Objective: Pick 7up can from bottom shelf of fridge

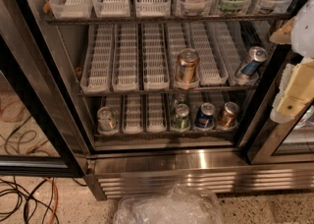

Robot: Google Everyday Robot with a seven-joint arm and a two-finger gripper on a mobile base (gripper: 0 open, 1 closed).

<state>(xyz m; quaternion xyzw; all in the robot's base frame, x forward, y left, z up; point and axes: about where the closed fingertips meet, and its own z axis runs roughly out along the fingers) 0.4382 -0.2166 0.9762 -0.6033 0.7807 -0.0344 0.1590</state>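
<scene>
The fridge (162,161) stands open in the camera view, its white slotted trays in rows. A can (106,119), pale silver-grey with a shiny top, stands upright alone at the left front of the bottom shelf (142,130). Further right on that shelf are the green 7up can (180,117) with another can behind it, a blue can (204,115) and a copper-coloured can (228,114). My gripper (296,88), cream and white, hangs at the right edge of the view, outside the fridge, level with the middle shelf and far right of the 7up can.
A bronze can (187,66) and a tilted blue can (250,62) sit on the middle shelf. Bottles and cans fill the top right trays. A black door frame (34,100) slants at left. Cables (24,198) lie on the floor, and a clear plastic bag (169,208) lies below the steel base.
</scene>
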